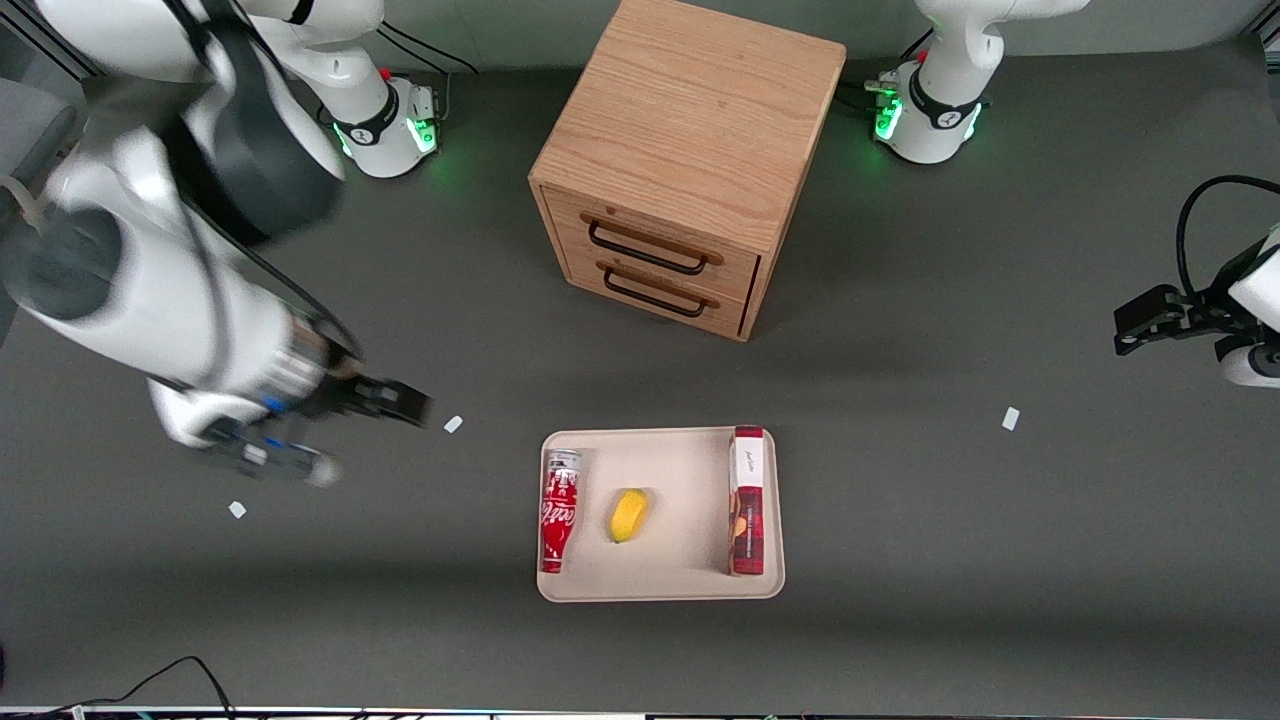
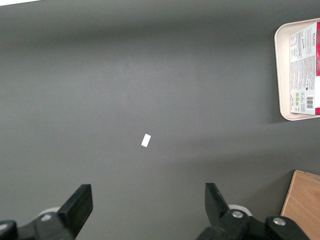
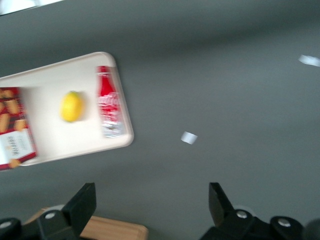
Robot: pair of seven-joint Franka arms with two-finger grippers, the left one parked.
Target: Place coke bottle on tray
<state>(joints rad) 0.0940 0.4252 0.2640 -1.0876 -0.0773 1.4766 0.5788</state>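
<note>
Lying flat on the smooth cream tray (image 1: pixel 660 585), the slim red coke bottle (image 1: pixel 559 512) rested beside a rounded lemon (image 1: pixel 628 515); the gripper (image 1: pixel 395 400) hovered well apart, fingers spread, empty.

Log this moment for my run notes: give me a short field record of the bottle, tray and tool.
coke bottle: lying flat on the tray, along its edge toward the working arm's end
tray: also holds a lemon and a red-and-white box
tool: open, empty, above bare table, apart from the tray
task state: bottle on tray
</note>
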